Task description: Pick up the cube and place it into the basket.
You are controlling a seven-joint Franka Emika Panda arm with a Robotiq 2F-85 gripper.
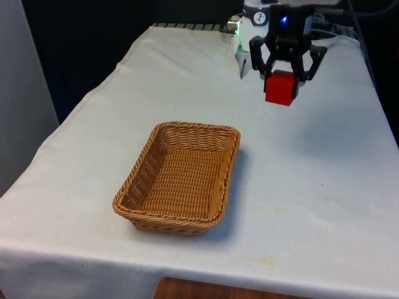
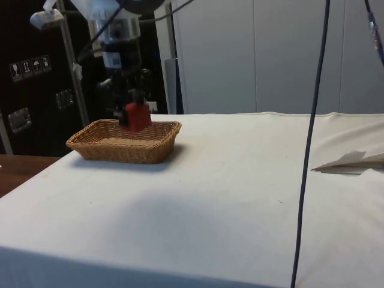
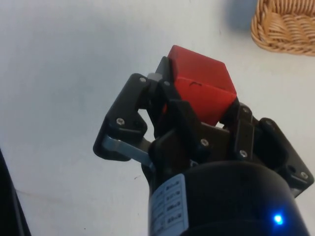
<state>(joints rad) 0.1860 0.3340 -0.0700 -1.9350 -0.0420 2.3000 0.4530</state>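
Observation:
A red cube (image 1: 280,88) hangs in the air above the white cloth, clamped between the black fingers of my gripper (image 1: 285,73). The gripper is shut on it; in the wrist view the cube (image 3: 201,89) sits tilted between the two fingers, one corner pointing outward. A woven wicker basket (image 1: 144,163) stands on the table nearer the front edge, to the front view's left of the cube and some way from it. In the side view the cube (image 2: 138,115) hangs above the cloth, level with the basket's rim (image 2: 162,137). A corner of the basket (image 3: 288,30) shows in the wrist view.
A small white and green box (image 1: 240,57) sits at the table's far end beside the gripper. A black cable (image 2: 312,138) hangs down in the side view. A fold of cloth (image 2: 354,161) rises at the side view's right.

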